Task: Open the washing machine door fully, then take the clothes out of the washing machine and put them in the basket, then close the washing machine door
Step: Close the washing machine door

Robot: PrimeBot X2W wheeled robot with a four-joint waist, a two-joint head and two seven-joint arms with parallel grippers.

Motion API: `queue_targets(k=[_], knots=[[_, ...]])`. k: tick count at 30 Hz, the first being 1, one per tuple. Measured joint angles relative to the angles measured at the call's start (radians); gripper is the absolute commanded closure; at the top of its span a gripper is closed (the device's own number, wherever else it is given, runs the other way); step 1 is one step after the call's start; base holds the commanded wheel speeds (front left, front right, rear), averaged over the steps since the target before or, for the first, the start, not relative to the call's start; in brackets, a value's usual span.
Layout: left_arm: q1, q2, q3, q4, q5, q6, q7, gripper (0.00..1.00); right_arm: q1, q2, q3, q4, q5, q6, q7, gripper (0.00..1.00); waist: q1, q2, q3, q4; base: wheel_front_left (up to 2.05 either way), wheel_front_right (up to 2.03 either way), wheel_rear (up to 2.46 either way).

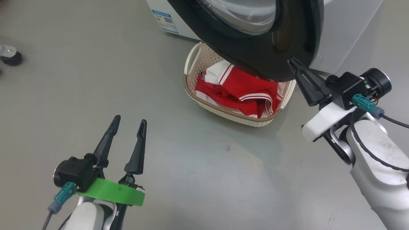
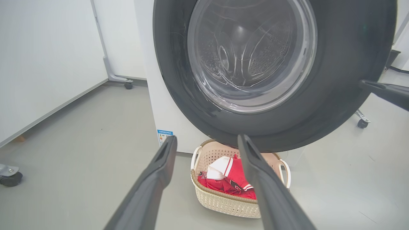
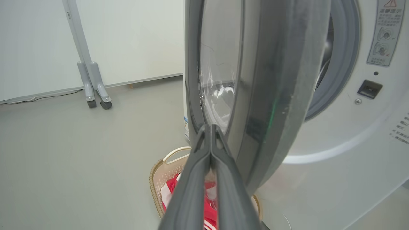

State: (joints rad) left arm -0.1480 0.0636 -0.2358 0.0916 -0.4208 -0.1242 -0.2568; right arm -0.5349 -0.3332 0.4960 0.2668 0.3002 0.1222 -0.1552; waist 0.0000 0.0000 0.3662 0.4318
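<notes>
Clothes (image 1: pixel 243 91) are piled in the basket (image 1: pixel 223 113), right under the half-open washing machine door (image 1: pixel 255 60); right pincer (image 1: pixel 290 60) clamped shut at the door's rim; left pincer (image 1: pixel 130 119) spread wide above the floor (image 1: pixel 96 80).

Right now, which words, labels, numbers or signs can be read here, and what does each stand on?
Nothing is sharp enough to quote.
Blue sticker on the washing machine: QR-style square and print, too small.
Warning label on its front: red triangle sign, pictograms, characters blurred.
Printed lines below the label: too small.
Clothes in the basket: small lettering, unreadable.
</notes>
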Motion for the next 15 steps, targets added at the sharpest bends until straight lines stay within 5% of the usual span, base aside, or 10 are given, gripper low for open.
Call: queue_targets(k=[15], knots=[[-0.002, -0.003, -0.016, -0.015, 0.018, 0.0, 0.0, 0.0, -0.101, -0.014, -0.033, 0.078, 0.008, 0.009, -0.014, 1.0, 0.0, 0.0, 0.039, 0.031, 0.0, 0.0, 0.0]])
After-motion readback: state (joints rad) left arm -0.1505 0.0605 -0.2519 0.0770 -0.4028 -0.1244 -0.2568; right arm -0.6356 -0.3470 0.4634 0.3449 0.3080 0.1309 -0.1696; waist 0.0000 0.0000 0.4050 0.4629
